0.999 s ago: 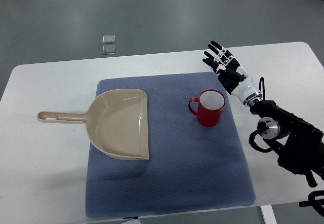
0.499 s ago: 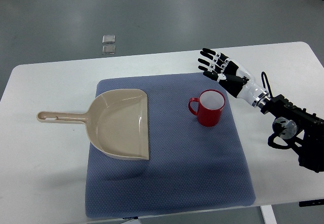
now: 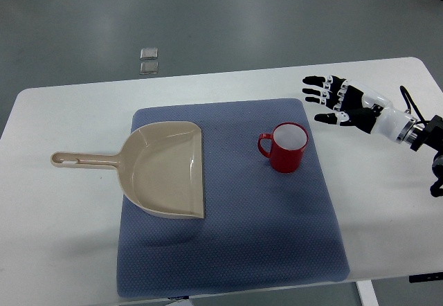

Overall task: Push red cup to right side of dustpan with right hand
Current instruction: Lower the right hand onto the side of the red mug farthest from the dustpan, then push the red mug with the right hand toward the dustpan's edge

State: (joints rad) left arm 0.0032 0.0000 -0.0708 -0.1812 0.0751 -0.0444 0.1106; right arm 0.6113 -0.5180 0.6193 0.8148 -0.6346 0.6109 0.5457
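Observation:
A red cup (image 3: 285,147) with a white inside stands upright on the blue mat (image 3: 228,250), its handle pointing left. A beige dustpan (image 3: 156,168) lies on the mat's left part, its long handle sticking out to the left. The cup is to the right of the dustpan, with a gap between them. My right hand (image 3: 331,101) hovers over the white table to the right of the cup and a little behind it. Its fingers are spread and hold nothing. It does not touch the cup. My left arm is out of view.
The white table (image 3: 62,237) carries the mat. Its right edge is close to my right forearm (image 3: 408,127). Two small grey squares (image 3: 148,60) lie on the floor behind the table.
My right hand has drawn back to the right, away from the cup, and the arm has pulled toward the picture's right edge. The cup and dustpan have not moved.

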